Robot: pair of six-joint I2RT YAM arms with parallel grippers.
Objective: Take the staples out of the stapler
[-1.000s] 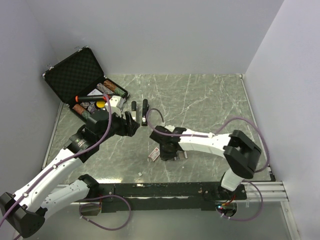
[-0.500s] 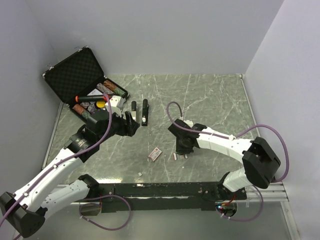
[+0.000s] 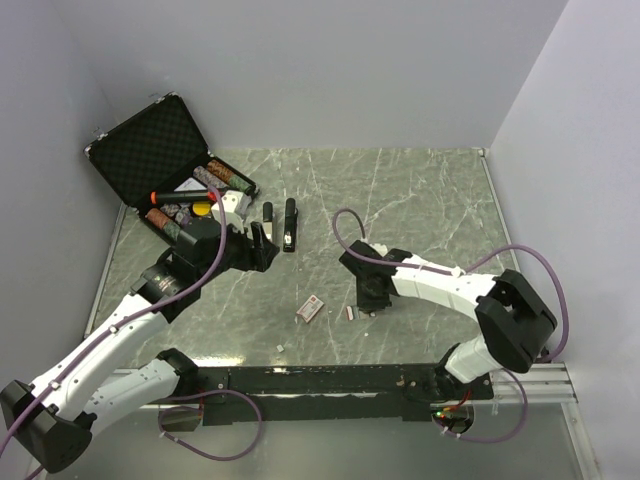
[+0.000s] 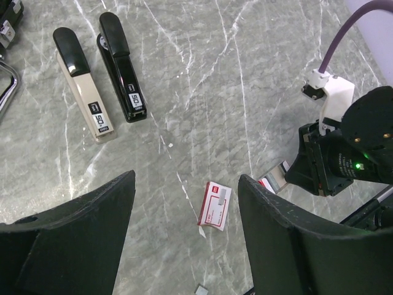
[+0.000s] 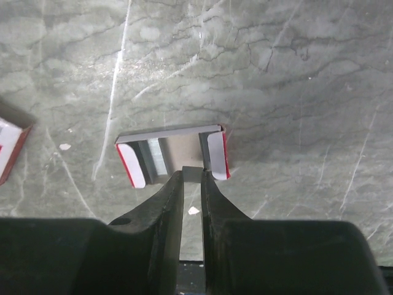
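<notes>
Two staplers lie side by side at the back left: a black one (image 3: 290, 222) (image 4: 121, 67) and a beige one with a black top (image 3: 268, 215) (image 4: 83, 86). My left gripper (image 3: 262, 243) (image 4: 186, 184) hovers open and empty just in front of them. My right gripper (image 3: 372, 303) (image 5: 192, 178) is down at the table's middle, its tips pinched on a short grey staple strip (image 5: 192, 174) at the edge of an open staple-box tray (image 5: 172, 153) (image 4: 274, 181). More staples (image 5: 157, 161) lie in that tray.
A red-and-white staple box (image 3: 310, 308) (image 4: 215, 206) lies left of the right gripper. An open black case (image 3: 160, 150) with poker chips stands at the back left. A small grey staple bit (image 4: 201, 289) lies near the front.
The right arm swung from beside the red-and-white box to the right and now sits over the open tray. The left arm has barely moved.
</notes>
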